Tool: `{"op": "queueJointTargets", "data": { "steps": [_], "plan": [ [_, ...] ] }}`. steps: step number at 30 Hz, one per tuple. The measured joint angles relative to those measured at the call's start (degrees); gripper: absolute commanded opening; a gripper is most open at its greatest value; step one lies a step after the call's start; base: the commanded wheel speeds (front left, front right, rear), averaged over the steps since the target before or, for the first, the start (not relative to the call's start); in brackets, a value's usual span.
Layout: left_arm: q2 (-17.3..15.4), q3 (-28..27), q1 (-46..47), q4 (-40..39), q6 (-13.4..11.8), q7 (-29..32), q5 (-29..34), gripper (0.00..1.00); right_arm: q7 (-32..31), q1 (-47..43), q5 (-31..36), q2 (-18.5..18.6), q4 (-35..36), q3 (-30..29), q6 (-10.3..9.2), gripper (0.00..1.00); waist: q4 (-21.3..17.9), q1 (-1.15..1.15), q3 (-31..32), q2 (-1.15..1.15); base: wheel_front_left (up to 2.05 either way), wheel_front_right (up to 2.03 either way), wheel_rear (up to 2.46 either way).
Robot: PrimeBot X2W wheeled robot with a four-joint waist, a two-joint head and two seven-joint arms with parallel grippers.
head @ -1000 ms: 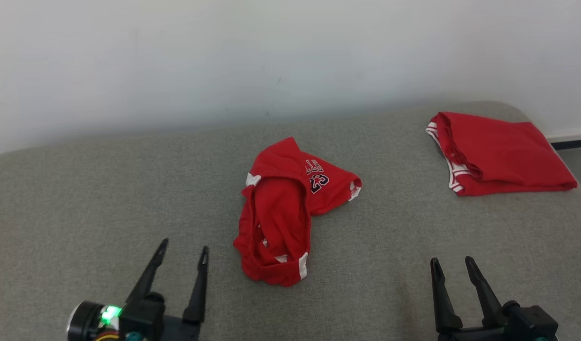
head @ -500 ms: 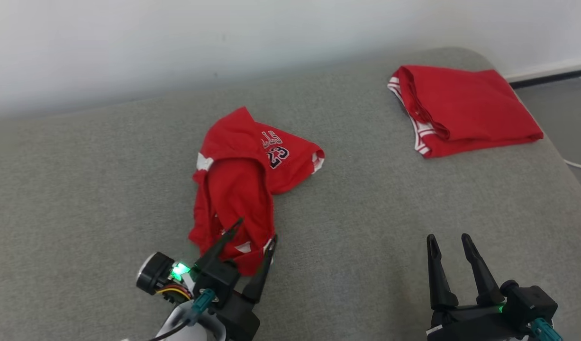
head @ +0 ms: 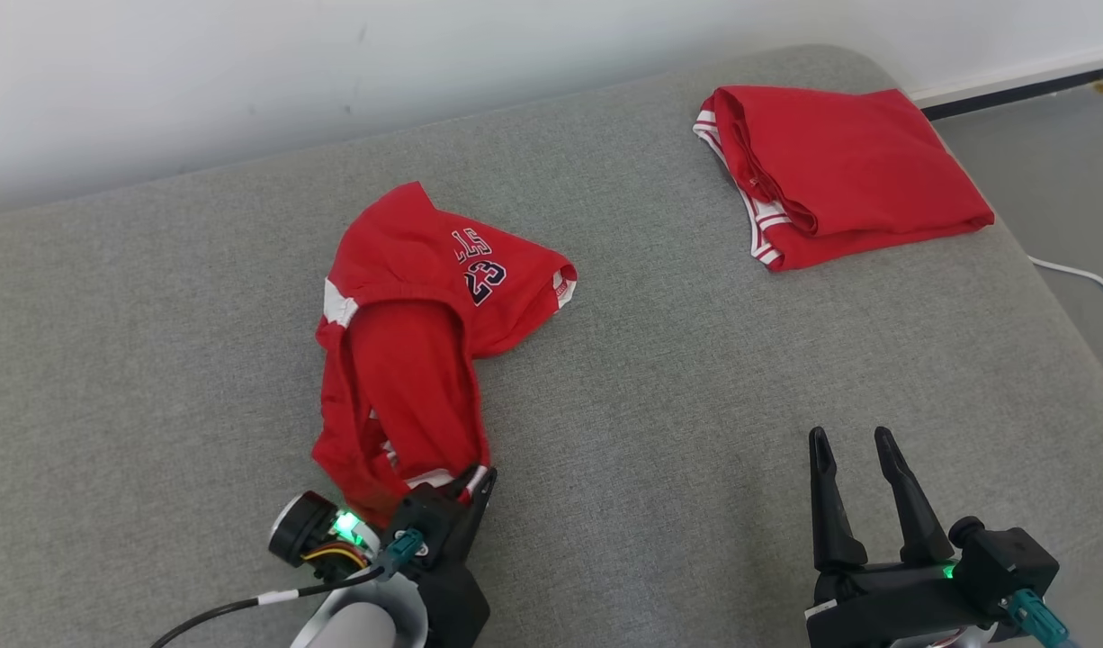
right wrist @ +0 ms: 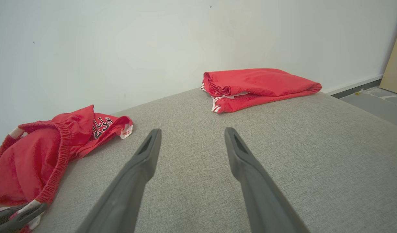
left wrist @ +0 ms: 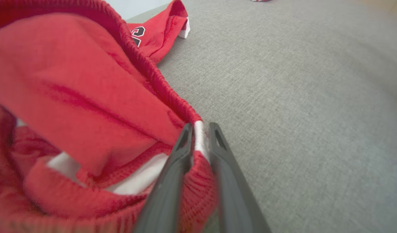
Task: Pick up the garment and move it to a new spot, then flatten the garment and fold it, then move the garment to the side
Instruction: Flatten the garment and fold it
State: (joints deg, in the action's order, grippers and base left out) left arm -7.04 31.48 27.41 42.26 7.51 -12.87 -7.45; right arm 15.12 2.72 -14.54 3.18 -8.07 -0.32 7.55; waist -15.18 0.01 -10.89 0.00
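1. We find the garment [head: 399, 360] on the cushion [head: 650, 378], left of centre, with our left tool [left wrist: 200, 129] at its near hem.
2. A folded garment [head: 839, 171] lies at the far right, close to the wall [head: 246, 72].
3. Our right tool [head: 853, 441] hovers at the near right, well apart from both.

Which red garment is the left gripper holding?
The crumpled shorts with the number print; the left gripper pinches their white-striped hem. The folded garment lies apart.

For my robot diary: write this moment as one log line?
left end effector: shut on shorts | right end effector: open | step: pickup
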Motion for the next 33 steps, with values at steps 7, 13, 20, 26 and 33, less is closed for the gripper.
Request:
{"op": "queueJointTargets", "data": {
  "steps": [7,13,20,26,33],
  "plan": [
    [1.15,3.47,2.43,-0.9,0.0,-0.78,-2.76,0.0,0.0,0.03,0.02,-0.1,0.02,-1.0,0.0,1.0,0.47,-0.01,0.68,0.0,0.0,0.0,0.0],
    [3.48,7.91,9.62,-7.56,0.0,-1.29,-6.11,0.0,0.0,0.03,0.12,-0.13,-0.08,-1.89,0.0,1.0,1.72,-0.01,1.99,0.0,0.0,0.0,0.0],
    [4.09,11.56,18.0,-18.49,-1.08,-1.9,-11.83,0.0,0.0,0.24,0.92,-0.1,-0.23,-2.2,0.0,1.0,2.54,-0.01,3.93,0.0,0.0,0.0,0.0],
    [4.22,11.76,19.55,-20.01,-5.04,-2.01,-15.13,0.0,0.0,0.13,0.93,0.11,0.1,-3.39,0.0,1.0,3.22,-0.01,4.2,0.0,0.0,0.0,0.0],
    [-0.93,7.5,10.38,-17.66,-7.35,-2.16,-16.6,0.0,0.0,-0.83,0.93,0.32,0.32,-4.31,0.0,1.0,6.2,-0.01,3.5,0.0,0.0,0.0,0.0]
  ]
}}
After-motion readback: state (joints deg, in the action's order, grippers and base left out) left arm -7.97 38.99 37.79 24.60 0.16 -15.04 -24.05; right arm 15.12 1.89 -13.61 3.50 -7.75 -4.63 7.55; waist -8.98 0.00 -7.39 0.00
